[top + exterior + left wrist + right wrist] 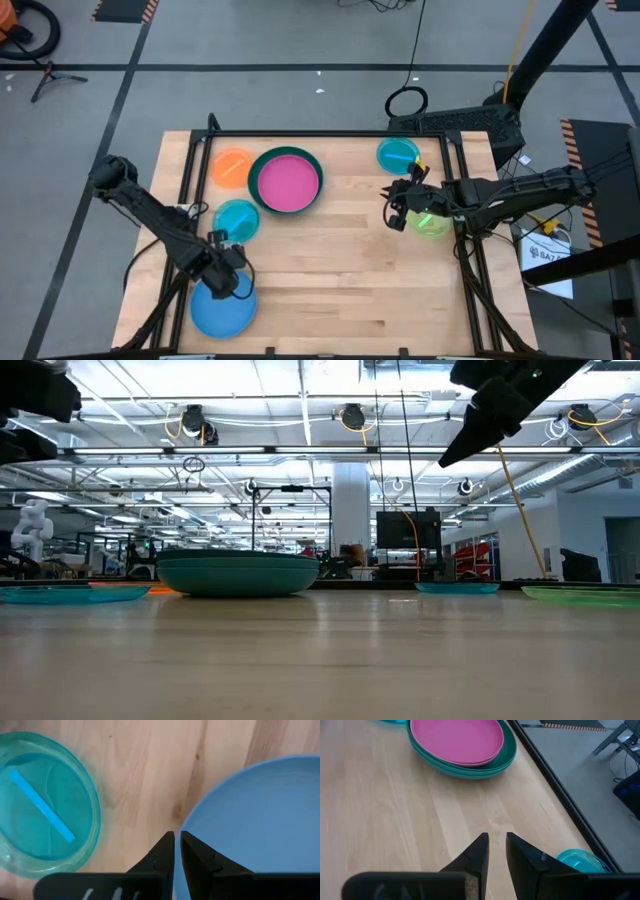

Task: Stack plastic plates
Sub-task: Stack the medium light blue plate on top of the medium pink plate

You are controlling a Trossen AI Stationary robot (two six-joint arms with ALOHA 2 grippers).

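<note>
A blue plate (pixel 222 308) is at the table's near left. My left gripper (pixel 228 277) is at its far rim, shut on it. A pink plate (pixel 288 182) lies in a teal plate (pixel 312 163) at the far middle, with an orange plate (pixel 230 165) and a cyan plate (pixel 237 218) to their left. Another cyan plate (pixel 398 155) and a lime plate (pixel 432 224) lie at the right. My right gripper (pixel 393 207) hangs above bare wood left of the lime plate, its fingers a little apart and empty. My left gripper has the blue plate's far rim (pixel 183 827) in the narrow gap between its two fingers, one finger (pixel 200 857) over the plate's inside and one outside it. The fingers come from above. I cannot tell whether the plate is lifted off the table.
A dark metal frame (pixel 200 150) runs along the table's left, far and right sides. Bare wood (pixel 340 270) fills the table's middle and near right. The room's floor lies beyond the far edge.
</note>
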